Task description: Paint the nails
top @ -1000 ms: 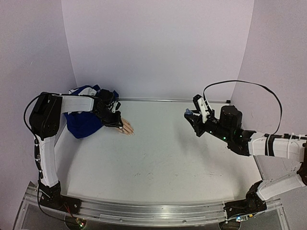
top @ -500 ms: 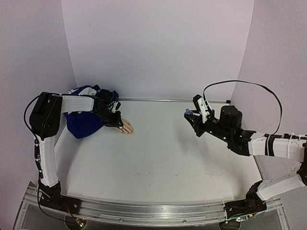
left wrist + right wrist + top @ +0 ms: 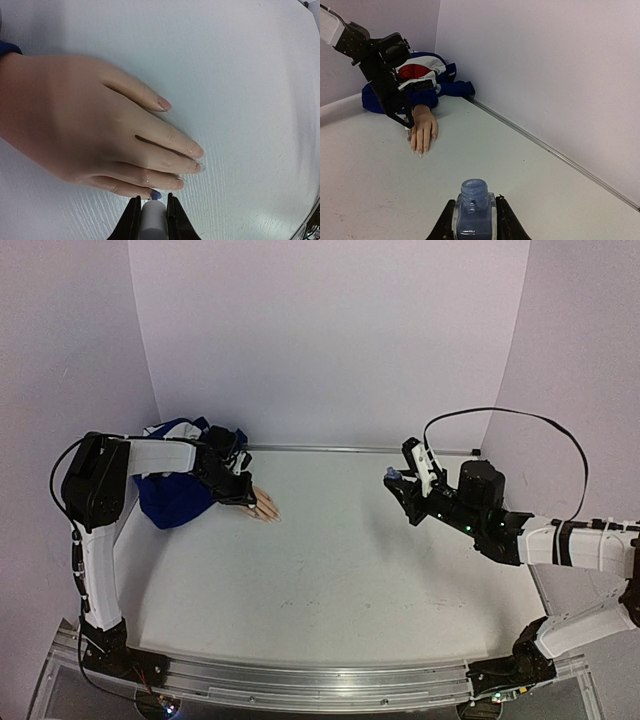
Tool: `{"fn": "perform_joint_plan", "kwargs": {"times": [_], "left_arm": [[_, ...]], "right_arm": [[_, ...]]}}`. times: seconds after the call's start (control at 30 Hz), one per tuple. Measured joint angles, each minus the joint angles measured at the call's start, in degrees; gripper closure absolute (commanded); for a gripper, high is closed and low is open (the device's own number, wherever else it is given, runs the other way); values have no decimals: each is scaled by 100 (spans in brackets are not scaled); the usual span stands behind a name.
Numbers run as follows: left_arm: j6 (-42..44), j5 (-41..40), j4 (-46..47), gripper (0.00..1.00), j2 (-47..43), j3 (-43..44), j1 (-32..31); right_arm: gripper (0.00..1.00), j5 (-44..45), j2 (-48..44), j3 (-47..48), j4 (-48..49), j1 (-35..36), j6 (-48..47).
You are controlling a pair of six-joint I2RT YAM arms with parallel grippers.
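The white brush handle (image 3: 151,222) is being gripped between the closed fingers of the left hand (image 3: 151,204). Its blue bristle tip (image 3: 156,194) is being pressed against the end of the little finger of the mannequin hand (image 3: 75,125). That mannequin hand is lying palm down at the far left of the worktop (image 3: 240,75), sticking out of the blue, red and white sleeve (image 3: 422,75). The nails (image 3: 198,151) on the other fingers are showing no colour in the left wrist view. The open blue bottle (image 3: 474,222) is being clamped by the right hand (image 3: 474,205), apparently raised off the worktop and well apart from the mannequin hand.

Several risks are being judged from here:
- **Missed nail:** The nail is tiny and is being approached low from the side. A small sideways drift could leave polish smeared on the peach skin or the worktop. Whether the bristles are sitting squarely on the nail cannot be told.
- **Too much pressure:** The bristles could be splayed, or the mannequin hand, which is not seen to be fixed down, could be nudged out of line.
- **Slipping handle:** The round handle could be twisted within the grip during a stroke.
- **Spill:** The bottle is being carried uncapped, so polish could be spilled by any tilt of the right wrist.
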Motion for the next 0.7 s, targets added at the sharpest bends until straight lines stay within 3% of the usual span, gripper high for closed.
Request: {"fn": "perform_joint_plan", "kwargs": {"times": [0.7], "left_arm": [[114,-256,-4,100,0,-17,-98]], "right_arm": [[100,-11,0,0,0,-2,0]]}}
